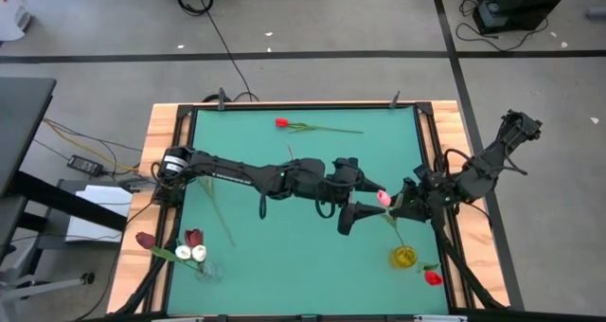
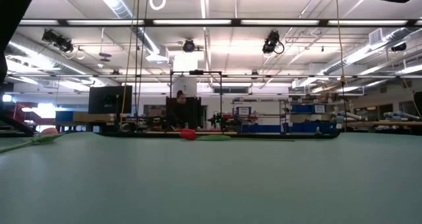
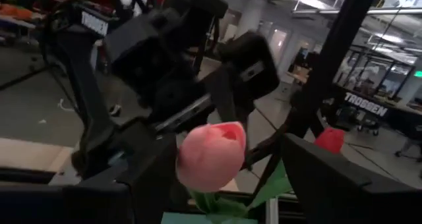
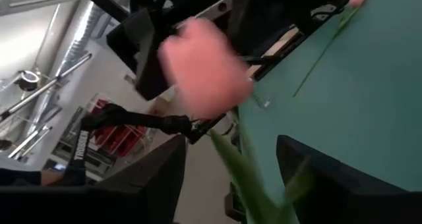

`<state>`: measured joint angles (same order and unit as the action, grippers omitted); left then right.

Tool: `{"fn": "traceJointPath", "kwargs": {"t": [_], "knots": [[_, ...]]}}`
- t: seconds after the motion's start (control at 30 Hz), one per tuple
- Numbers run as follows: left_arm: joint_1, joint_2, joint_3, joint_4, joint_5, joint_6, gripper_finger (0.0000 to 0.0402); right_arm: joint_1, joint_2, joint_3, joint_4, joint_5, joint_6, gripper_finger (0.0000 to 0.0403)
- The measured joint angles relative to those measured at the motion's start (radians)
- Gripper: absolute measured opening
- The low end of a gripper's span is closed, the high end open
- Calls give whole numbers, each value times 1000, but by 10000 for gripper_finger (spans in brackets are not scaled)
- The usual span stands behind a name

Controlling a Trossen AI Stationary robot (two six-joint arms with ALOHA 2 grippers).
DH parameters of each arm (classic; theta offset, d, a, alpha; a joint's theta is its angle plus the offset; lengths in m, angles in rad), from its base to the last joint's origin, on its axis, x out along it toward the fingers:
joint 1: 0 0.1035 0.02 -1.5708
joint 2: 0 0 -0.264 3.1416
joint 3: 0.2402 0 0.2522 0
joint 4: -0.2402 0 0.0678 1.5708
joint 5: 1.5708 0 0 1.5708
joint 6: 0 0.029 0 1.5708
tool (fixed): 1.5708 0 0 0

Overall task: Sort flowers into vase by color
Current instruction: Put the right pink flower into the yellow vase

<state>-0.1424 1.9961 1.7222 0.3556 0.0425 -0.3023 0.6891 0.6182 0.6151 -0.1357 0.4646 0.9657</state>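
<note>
A pink tulip is up between my two grippers, which face each other over the table's right half. Its head shows between the spread fingers of my left gripper, close to one finger. Its stem runs between the spread fingers of my right gripper. In the high view the stem slants down to the yellow vase, which also carries a red tulip. Both grippers are open. Whether either finger touches the flower I cannot tell.
A clear vase at the near left holds white and maroon tulips. A red tulip lies near the far edge. Another stem lies on the mat under the left arm, and its pink head shows in the low view. Black rails frame the mat.
</note>
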Motion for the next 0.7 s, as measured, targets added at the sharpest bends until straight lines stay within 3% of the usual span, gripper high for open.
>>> {"fn": "traceJointPath", "kwargs": {"t": [0.3, 0.43, 0.53, 0.7], "knots": [[-6, 0, 0, 37, 66, 60, 173, 0, 17, 0, 6, 10, 18, 245], [-6, 0, 0, 32, 76, 61, 126, 2, 9, 0, 79, -45, -38, 245], [-5, -1, 0, 36, 125, 62, 107, 2, -10, 0, 133, -55, -82, 245], [-6, -1, 0, 32, 170, 76, 101, 2, -53, 0, 144, 19, -121, 245]]}}
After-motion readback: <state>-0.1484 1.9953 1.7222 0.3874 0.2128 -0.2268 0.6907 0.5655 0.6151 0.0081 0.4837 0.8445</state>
